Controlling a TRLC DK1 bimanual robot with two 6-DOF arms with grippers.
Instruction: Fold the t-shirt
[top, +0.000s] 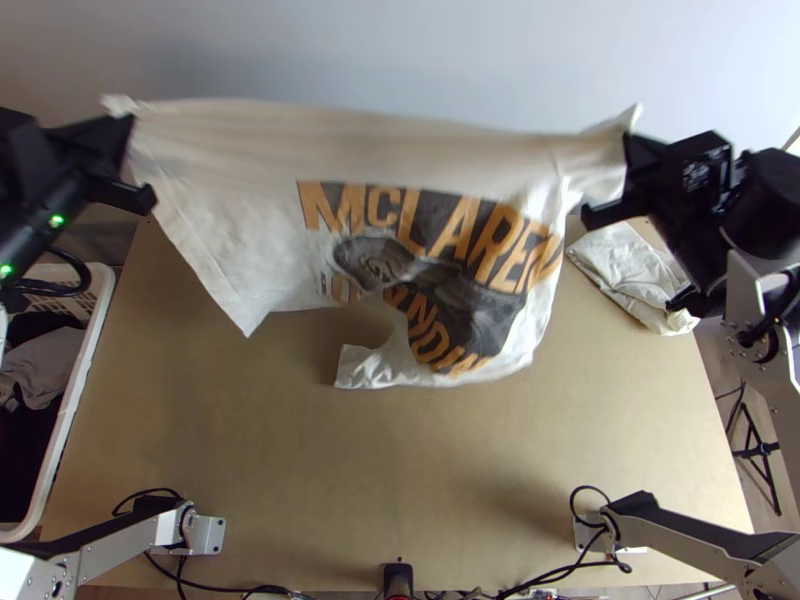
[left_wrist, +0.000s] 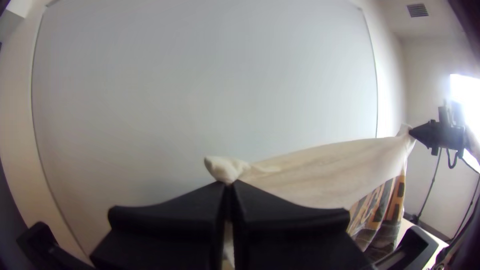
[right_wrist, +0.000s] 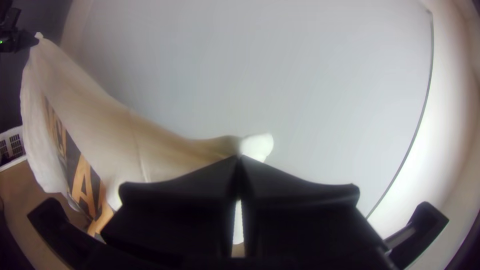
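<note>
surface (top: 400, 470) spreads under the shirt (top: 220, 170), which we see hanging in the air, stretched between its two raised corners. a crumpled white cloth (top: 630, 270) lies near the surface's right edge. our left pincer (top: 128, 122) is clamped on one corner, our right pincer (top: 630, 145) on the other.

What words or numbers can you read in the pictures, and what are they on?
"McLAREN": in big orange letters across the t-shirt that hangs over the table.
Also on the t-shirt: more orange letters under that, but the cloth bends and some are hidden, so I can't tell the whole words.
I can't make out any numbers or other words.
</note>
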